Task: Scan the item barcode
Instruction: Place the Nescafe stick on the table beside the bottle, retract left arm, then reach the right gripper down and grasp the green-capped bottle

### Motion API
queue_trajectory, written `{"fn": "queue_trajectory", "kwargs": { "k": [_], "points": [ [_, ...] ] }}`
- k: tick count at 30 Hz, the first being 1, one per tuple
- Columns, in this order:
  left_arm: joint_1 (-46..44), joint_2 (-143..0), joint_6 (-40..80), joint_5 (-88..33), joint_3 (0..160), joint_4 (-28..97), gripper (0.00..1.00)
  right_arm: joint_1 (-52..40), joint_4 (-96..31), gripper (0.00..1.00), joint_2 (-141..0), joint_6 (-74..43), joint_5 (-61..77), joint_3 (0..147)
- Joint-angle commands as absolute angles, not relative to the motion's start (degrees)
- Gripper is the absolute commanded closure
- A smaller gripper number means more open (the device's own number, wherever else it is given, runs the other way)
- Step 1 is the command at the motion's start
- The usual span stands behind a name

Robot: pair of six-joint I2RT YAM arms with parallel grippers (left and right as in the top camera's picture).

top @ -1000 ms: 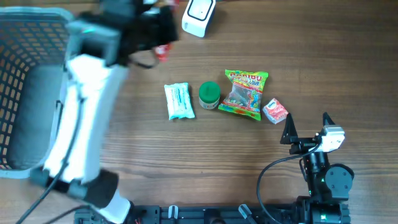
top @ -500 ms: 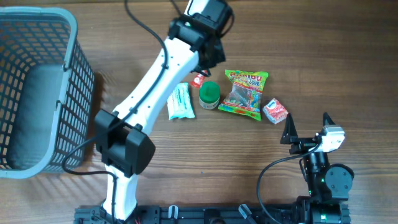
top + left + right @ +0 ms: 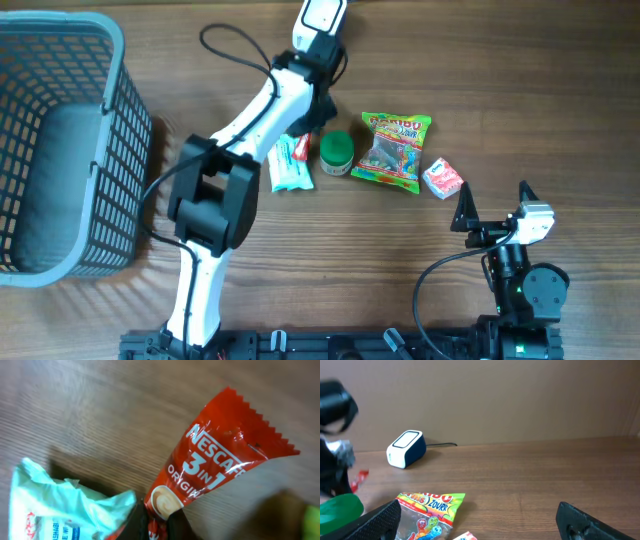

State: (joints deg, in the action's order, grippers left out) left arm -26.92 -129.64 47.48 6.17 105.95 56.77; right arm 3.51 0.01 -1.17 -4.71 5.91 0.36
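Sachet of Nescafé 3in1 [image 3: 212,467] jutted from my left gripper [image 3: 157,527], clamped by its lower end; my right gripper [image 3: 495,200] stood wide open, empty, well apart.

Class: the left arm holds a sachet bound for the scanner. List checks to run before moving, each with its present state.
1. Left gripper shut on red Nescafe coffee sachet: ok.
2. Barcode on sachet's visible face: not ok, only the logo shows.
3. White box-shaped scanner unobstructed: ok.
4. Sachet clear of pale green wipes packet: cannot tell.
5. Right gripper open, touching nothing: ok.
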Motion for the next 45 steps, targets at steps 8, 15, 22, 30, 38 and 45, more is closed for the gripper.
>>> {"fn": "queue_trajectory", "kwargs": {
  "k": [8,15,22,30,38,45],
  "points": [
    [-27.24,-129.84,42.65,-4.80,102.74,50.50,0.73,3.38,0.27,0.00,-0.80,-4.64,5.56,0.30],
    [-24.18,-120.38,42.37,0.99,103.15,50.59,0.00,3.38,0.27,0.00,-0.80,-4.64,5.56,0.30],
    [-20.75,-92.18,31.92,29.80,106.91,43.07,0.00,3.38,0.27,0.00,-0.80,-4.62,5.56,0.30],
    [-20.71,-74.89,-3.66,37.87,106.91,23.51,0.00,3.38,0.27,0.00,-0.80,-4.64,5.56,0.30],
    [-20.71,-64.79,-6.79,32.42,105.30,32.75,0.00,3.38,0.38,0.00,-0.80,-6.96,7.64,0.30],
    [-20.23,-40.66,-5.56,18.44,84.44,24.58,0.00,3.38,1.54,0.00,-6.68,-55.59,21.78,0.30]
  ]
}}
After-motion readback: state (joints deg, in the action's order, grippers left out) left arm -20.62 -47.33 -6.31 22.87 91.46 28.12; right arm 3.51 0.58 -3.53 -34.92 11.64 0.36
